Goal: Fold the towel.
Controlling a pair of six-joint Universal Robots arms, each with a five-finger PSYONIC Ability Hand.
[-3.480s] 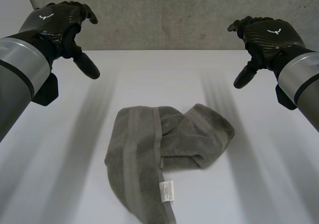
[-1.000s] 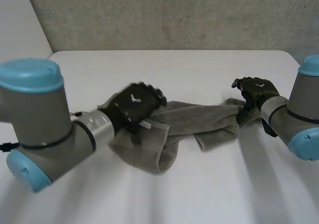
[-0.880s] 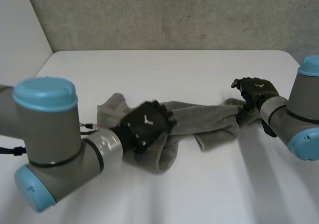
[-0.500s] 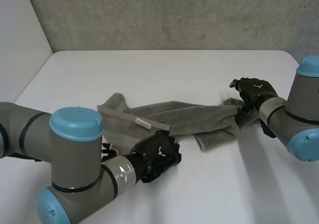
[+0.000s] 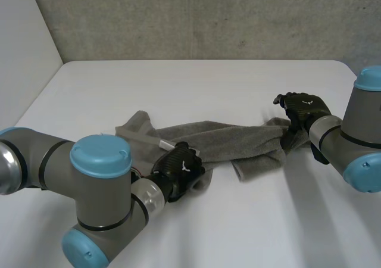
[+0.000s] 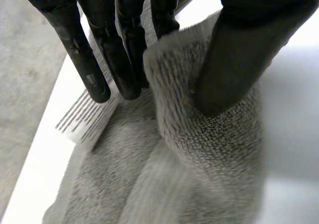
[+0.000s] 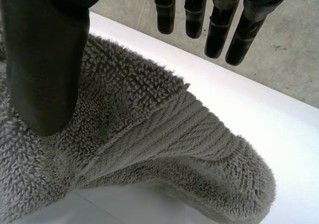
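Note:
A grey towel (image 5: 238,140) lies bunched in a long strip across the white table (image 5: 208,83). My left hand (image 5: 178,171) is at the strip's near left end, close to the white label (image 5: 165,144). In the left wrist view a raised fold of towel (image 6: 199,149) is pinched between the thumb (image 6: 239,50) and the fingers, and the label (image 6: 87,124) lies at the fingertips. My right hand (image 5: 303,110) is at the strip's right end. There its thumb (image 7: 45,59) rests on the towel (image 7: 164,129), while its fingers are straight and held off the cloth.
A grey concrete wall (image 5: 208,18) runs behind the table's far edge. The table's left edge (image 5: 41,95) slants toward me, with a pale wall beyond it. My left arm's elbow (image 5: 98,220) is low over the near left of the table.
My left hand has come off the top of the towel, gone round to its near left end, and its fingers have closed on a fold. The right hand has come down to the towel.

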